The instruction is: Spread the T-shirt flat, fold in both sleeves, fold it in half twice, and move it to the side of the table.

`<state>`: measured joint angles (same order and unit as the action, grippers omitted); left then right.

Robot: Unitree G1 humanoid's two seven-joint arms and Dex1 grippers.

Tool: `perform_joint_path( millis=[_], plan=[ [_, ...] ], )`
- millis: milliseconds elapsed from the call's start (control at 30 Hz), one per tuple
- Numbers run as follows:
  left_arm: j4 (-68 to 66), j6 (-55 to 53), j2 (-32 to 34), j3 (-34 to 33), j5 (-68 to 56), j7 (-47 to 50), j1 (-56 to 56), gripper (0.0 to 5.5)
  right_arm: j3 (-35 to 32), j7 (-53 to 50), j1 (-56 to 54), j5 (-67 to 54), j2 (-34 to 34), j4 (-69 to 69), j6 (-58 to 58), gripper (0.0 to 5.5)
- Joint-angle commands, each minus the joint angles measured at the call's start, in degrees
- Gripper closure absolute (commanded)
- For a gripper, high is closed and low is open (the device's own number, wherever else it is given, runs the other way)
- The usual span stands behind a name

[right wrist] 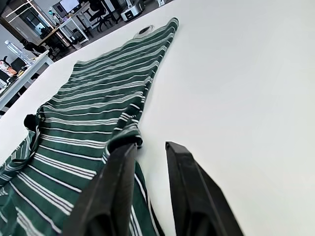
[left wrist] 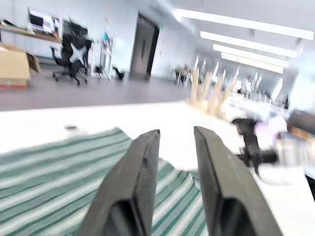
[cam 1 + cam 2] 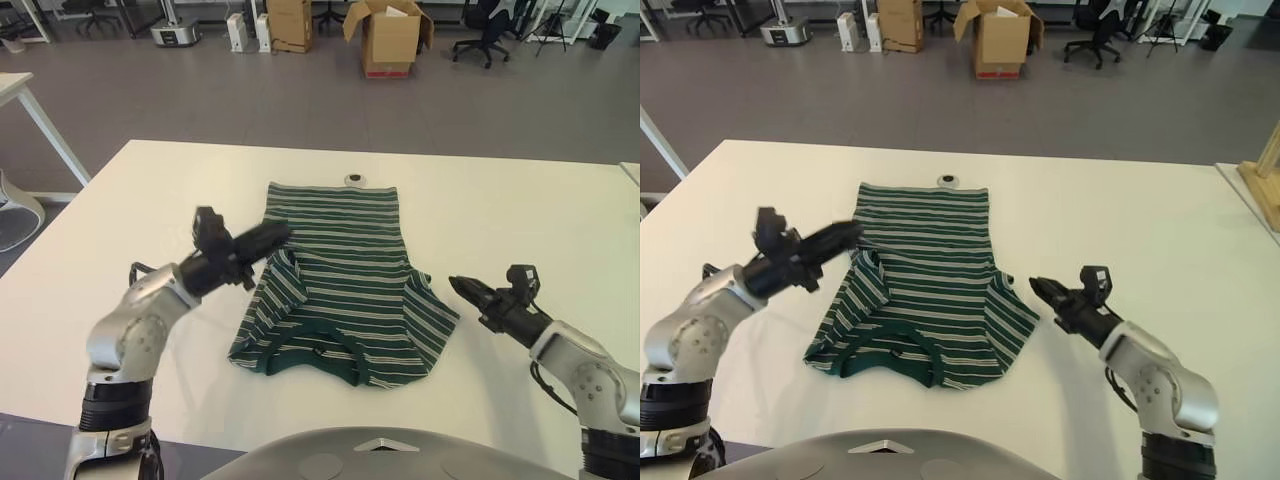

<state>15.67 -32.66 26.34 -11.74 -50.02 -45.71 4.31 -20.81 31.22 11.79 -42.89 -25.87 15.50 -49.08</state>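
A green T-shirt with white stripes [image 3: 340, 270] lies on the white table [image 3: 520, 220], collar towards me and hem at the far side. Its left sleeve [image 3: 278, 278] is folded in over the body. The right sleeve [image 3: 432, 312] juts out a little at the side. My left gripper [image 3: 278, 236] hovers over the shirt's left edge, open a small gap with nothing held [image 2: 175, 132]. My right gripper [image 3: 458, 287] is just off the right sleeve, low over the table, open and empty [image 1: 149, 146].
A small round disc [image 3: 355, 180] lies on the table at the shirt's hem. Bare tabletop stretches wide on both sides of the shirt. Cardboard boxes [image 3: 388, 38] and office chairs stand on the floor beyond, and another table [image 3: 15, 90] is at the left.
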Motion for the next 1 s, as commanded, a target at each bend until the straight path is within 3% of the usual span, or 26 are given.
perform_joint_path(
  millis=[33, 267, 533, 667, 833, 1000],
  plan=[
    [-3.81, 1.45, 0.66, -2.4, 3.56, 3.37, -1.2, 4.25, -0.15, 4.29, 3.05, -2.84, -5.22, 2.34, -4.98, 4.33],
    [-6.48, 5.68, -1.15, -2.76, 6.68, 3.56, -4.49, 4.25, 2.77, 4.96, 5.29, 0.92, -4.96, -2.11, -2.42, 4.33],
    [-10.65, 9.8, -0.7, -2.16, 10.76, 0.72, -7.11, 4.22, 5.16, 8.6, 8.48, 2.64, -5.41, -3.07, 1.91, 3.07],
    [-11.76, 10.38, -0.78, -2.02, 11.54, -0.2, -6.81, 4.22, 7.89, 7.25, 8.63, 4.87, -3.38, -5.25, 4.1, 3.07],
    [-13.48, 12.04, 0.5, -0.98, 14.28, -1.66, -6.7, 4.22, 9.19, 6.34, 8.0, 5.09, -2.26, -6.92, 5.08, 4.04],
    [-20.74, 22.13, 5.25, 4.67, 28.53, -3.21, -8.41, 4.22, 10.31, 7.37, 8.73, 5.08, -3.37, -6.28, 5.18, 4.9]
  ],
)
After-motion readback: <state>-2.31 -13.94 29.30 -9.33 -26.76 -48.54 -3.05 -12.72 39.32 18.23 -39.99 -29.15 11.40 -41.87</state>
